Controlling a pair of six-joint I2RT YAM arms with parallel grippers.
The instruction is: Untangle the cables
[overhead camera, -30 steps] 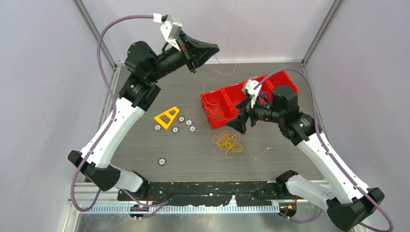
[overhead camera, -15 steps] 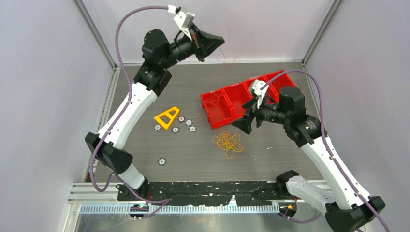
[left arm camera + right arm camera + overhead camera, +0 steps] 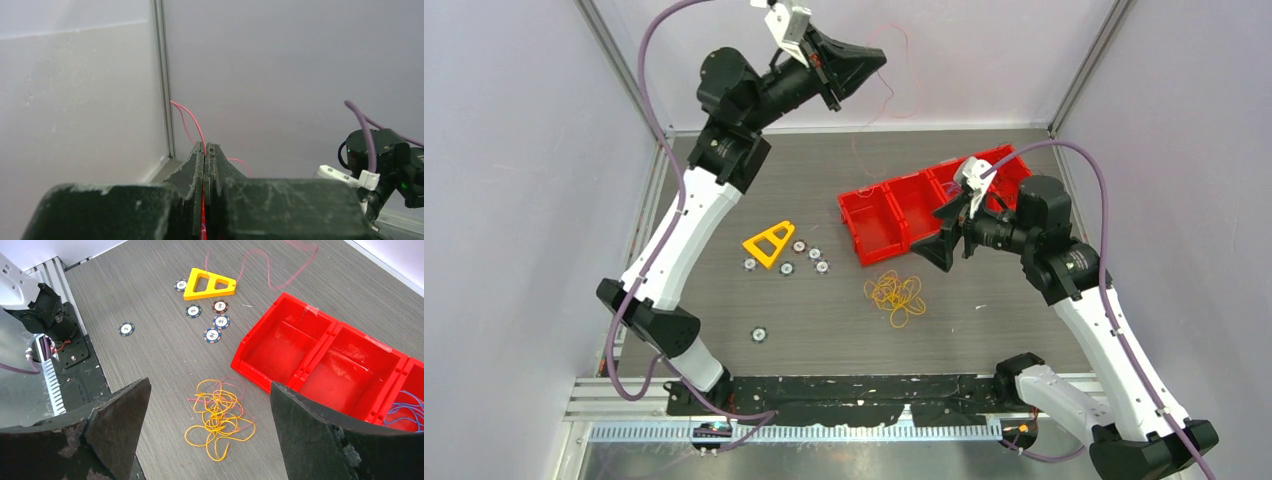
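As our left gripper (image 3: 205,146) pinches one reddish wire (image 3: 198,128), right gripper (image 3: 209,386) gapes.
Tangle (image 3: 218,416) beside red bin (image 3: 260,349): limp, light; we favour outer loops.

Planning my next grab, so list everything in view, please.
tangle: 1, yellow-orange cables, on table in front of bins
red cable: 1, red, pinched in left pincer, raised by back wall
blue cables: a few, blue, in third bin from left
bins: 4, red, joined in a row
triangle: 1, yellow, left of bins
discs: 6, dark, five by triangle, one nearer arms
table: 1, dark grey
left pincer: 1, black, shut on red cable
right pincer: 1, black, open, by tangle
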